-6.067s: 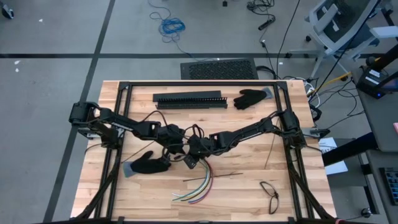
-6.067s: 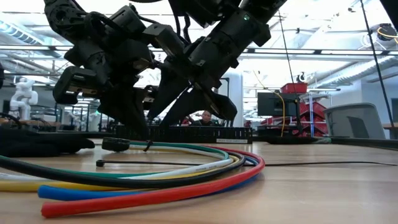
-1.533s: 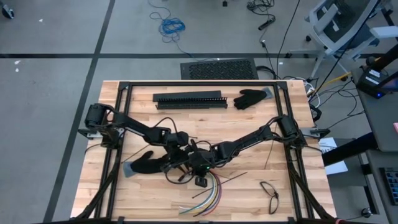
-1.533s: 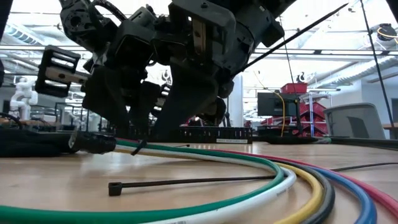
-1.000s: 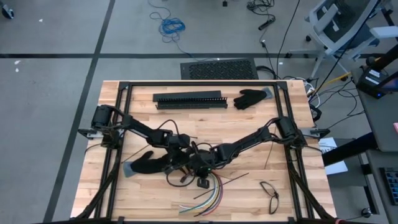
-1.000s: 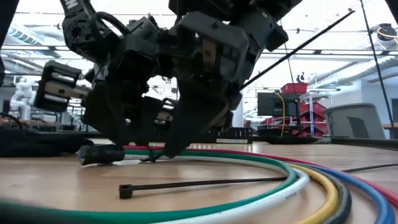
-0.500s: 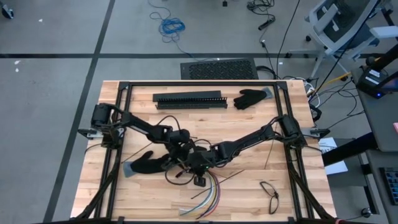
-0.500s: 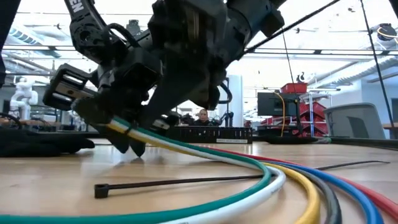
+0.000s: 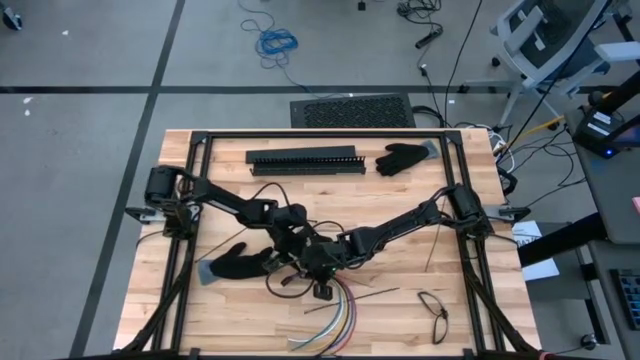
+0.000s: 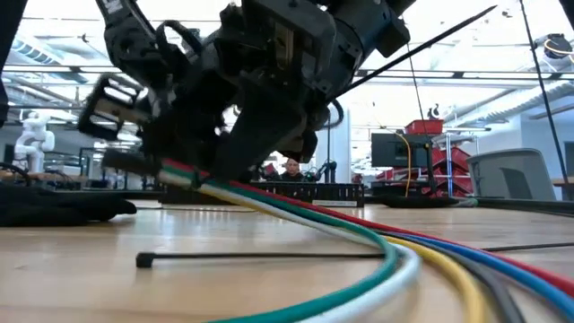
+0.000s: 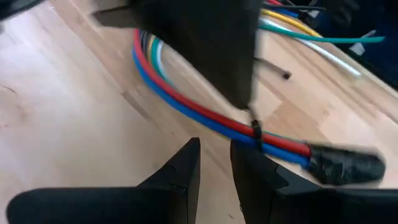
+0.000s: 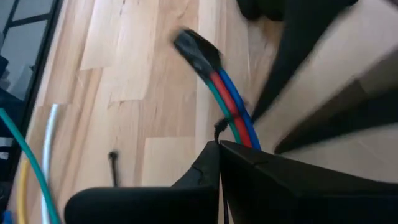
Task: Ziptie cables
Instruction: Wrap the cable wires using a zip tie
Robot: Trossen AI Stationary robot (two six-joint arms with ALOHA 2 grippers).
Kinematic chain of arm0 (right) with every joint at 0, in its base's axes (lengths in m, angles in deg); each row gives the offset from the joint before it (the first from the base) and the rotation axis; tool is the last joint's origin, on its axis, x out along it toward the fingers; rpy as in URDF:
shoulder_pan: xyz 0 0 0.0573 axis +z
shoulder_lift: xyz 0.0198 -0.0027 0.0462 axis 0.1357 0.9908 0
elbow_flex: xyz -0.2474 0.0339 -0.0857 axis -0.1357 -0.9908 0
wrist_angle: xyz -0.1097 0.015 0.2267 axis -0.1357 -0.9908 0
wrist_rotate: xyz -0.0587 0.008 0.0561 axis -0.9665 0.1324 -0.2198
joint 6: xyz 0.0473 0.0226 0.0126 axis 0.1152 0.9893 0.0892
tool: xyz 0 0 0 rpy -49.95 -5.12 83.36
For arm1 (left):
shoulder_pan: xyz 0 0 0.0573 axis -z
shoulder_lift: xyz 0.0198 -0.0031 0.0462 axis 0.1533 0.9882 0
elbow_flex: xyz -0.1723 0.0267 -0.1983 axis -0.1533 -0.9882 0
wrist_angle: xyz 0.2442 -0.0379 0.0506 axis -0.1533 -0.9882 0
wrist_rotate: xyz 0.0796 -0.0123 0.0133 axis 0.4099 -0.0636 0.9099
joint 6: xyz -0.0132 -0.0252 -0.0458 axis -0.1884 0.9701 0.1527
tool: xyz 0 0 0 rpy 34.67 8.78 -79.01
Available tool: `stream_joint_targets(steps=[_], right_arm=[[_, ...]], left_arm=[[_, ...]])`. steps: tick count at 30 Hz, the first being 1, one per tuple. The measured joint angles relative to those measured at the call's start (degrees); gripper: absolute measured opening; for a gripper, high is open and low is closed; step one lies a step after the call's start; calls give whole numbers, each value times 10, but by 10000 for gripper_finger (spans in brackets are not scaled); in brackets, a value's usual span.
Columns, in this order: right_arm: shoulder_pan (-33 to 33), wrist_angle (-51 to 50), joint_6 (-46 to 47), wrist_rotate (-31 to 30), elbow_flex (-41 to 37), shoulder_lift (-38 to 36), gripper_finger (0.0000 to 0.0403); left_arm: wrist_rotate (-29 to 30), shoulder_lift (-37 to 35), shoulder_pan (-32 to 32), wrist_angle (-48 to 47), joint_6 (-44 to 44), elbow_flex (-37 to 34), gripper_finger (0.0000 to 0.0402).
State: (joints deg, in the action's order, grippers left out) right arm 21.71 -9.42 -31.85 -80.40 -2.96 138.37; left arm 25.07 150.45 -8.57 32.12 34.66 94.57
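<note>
Both arms reach inward mid-table; right gripper (image 12: 219,144) clamps the zip tie looped round the cables (image 12: 229,112), left gripper (image 11: 214,149) stands slightly parted, empty

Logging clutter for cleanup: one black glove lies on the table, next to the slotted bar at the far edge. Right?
Not quite: the high view shows two black gloves. One lies next to the slotted bar; the other lies near the table's left side, under the left arm.

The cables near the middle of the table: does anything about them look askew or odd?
Yes. One end of the cables is raised off the table under the two arms, while the rest curves down onto the wood. Their free ends fan apart unbundled. A loose zip tie lies flat beside them.
</note>
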Motion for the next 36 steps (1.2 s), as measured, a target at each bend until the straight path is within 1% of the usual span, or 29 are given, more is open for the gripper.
stream_joint_targets(steps=[2,5,7,10,13,14,19,23,29,33,36], right_arm=[[0,-3,-7,-1,0,0,0],[-1,-7,-14,-7,0,0,0],[-1,-10,-17,-7,-1,0,0],[-1,-12,-17,-6,-1,0,0],[-1,-8,-17,-4,-1,0,0],[-1,-6,-18,-4,-1,0,0],[2,-7,-22,-1,-1,0,0],[6,-7,-15,-1,-1,0,0],[10,-1,-8,-5,-1,0,0],[12,8,-21,-15,-1,0,0],[12,6,-30,-31,-1,0,0]], left_arm=[[2,-18,-6,-22,-26,1,88],[45,-40,-21,-67,-90,1,88],[57,-44,-30,-82,-105,1,88],[46,-44,-35,-80,-104,1,88],[16,-44,-25,-71,-104,1,88],[14,-44,-18,-69,-105,1,88],[24,-44,7,-69,-107,1,88],[30,-33,9,-50,-121,1,88],[36,-8,9,-30,-120,0,88],[18,-8,10,-30,-100,0,88],[-12,-8,11,-32,-91,0,88]])
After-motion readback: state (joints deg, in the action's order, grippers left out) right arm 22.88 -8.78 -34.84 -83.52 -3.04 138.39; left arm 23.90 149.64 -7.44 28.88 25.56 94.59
